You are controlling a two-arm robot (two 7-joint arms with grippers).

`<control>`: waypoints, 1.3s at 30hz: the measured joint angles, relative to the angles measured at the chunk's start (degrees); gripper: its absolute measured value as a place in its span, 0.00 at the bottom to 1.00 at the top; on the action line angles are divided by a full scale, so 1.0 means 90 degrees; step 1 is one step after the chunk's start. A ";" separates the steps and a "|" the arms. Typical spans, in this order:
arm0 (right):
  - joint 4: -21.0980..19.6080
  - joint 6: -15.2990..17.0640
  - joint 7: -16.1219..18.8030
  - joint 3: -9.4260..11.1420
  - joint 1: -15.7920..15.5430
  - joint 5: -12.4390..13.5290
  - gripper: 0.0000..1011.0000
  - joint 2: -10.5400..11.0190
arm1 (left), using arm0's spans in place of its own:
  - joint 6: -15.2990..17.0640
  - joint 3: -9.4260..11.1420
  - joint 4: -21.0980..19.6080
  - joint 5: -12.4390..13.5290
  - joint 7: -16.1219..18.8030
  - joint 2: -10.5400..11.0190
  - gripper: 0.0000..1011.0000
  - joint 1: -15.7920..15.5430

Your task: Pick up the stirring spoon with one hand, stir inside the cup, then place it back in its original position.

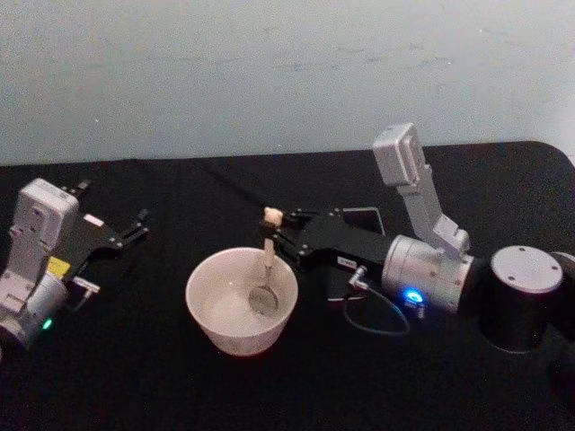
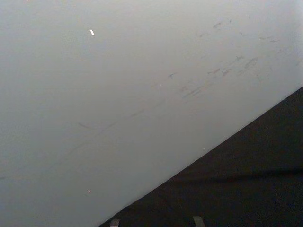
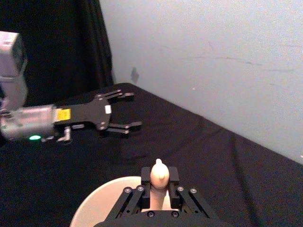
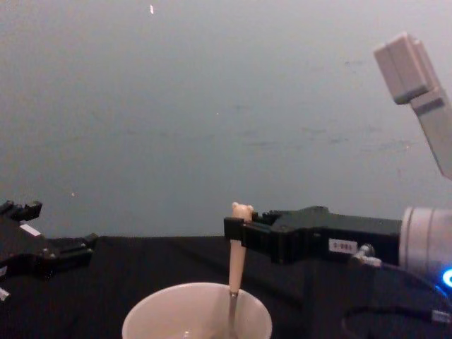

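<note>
The cream-white cup [image 1: 241, 301] sits at the table's middle, and its rim [image 4: 198, 309] also rises at the chest view's lower edge. My right gripper [image 1: 274, 235] reaches in from the right, shut on the stirring spoon [image 1: 268, 256] just below its bear head [image 4: 241, 210]. The spoon stands nearly upright with its silver bowl [image 1: 262, 297] down inside the cup. In the right wrist view the beige handle [image 3: 159, 179] is pinched between the fingers above the cup [image 3: 102, 204]. The dark grey holder [image 1: 367, 218] lies partly hidden behind the right arm. My left gripper [image 1: 139, 224] rests open at the far left.
The black cloth table [image 1: 135, 377] ends at a pale wall [image 1: 269, 72] behind. A thin cable [image 1: 377, 319] loops above the cloth under the right wrist. The right arm's elbow [image 1: 526, 301] bulks at the right edge. Open cloth lies between the cup and the left gripper [image 3: 120, 111].
</note>
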 joint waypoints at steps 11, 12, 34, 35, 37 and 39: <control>-0.0482 0.0084 0.0249 -0.0078 -0.0256 0.0295 0.21 0.0326 | 0.0000 0.0000 0.0000 0.0000 0.0000 0.0000 0.99 0.0001; -0.0482 0.0084 0.0249 -0.0078 -0.0256 0.0295 0.21 0.0326 | 0.0000 0.0000 0.0000 0.0000 0.0000 0.0000 0.99 0.0000; -0.0612 0.0062 -0.0100 0.0064 -0.0195 0.0562 0.21 0.0344 | 0.0000 0.0000 0.0000 0.0000 0.0000 0.0000 0.99 0.0001; -0.0623 0.0072 -0.0113 0.0088 -0.0195 0.0585 0.21 0.0347 | 0.0000 0.0000 0.0000 0.0000 0.0000 0.0000 0.99 0.0001; -0.0644 0.0094 -0.0142 0.0132 -0.0190 0.0637 0.21 0.0359 | 0.0000 0.0000 0.0000 0.0000 0.0000 0.0000 0.99 0.0001; -0.0676 0.0138 -0.0162 0.0196 -0.0171 0.0724 0.21 0.0387 | 0.0000 0.0000 0.0000 0.0000 0.0000 0.0000 0.99 0.0001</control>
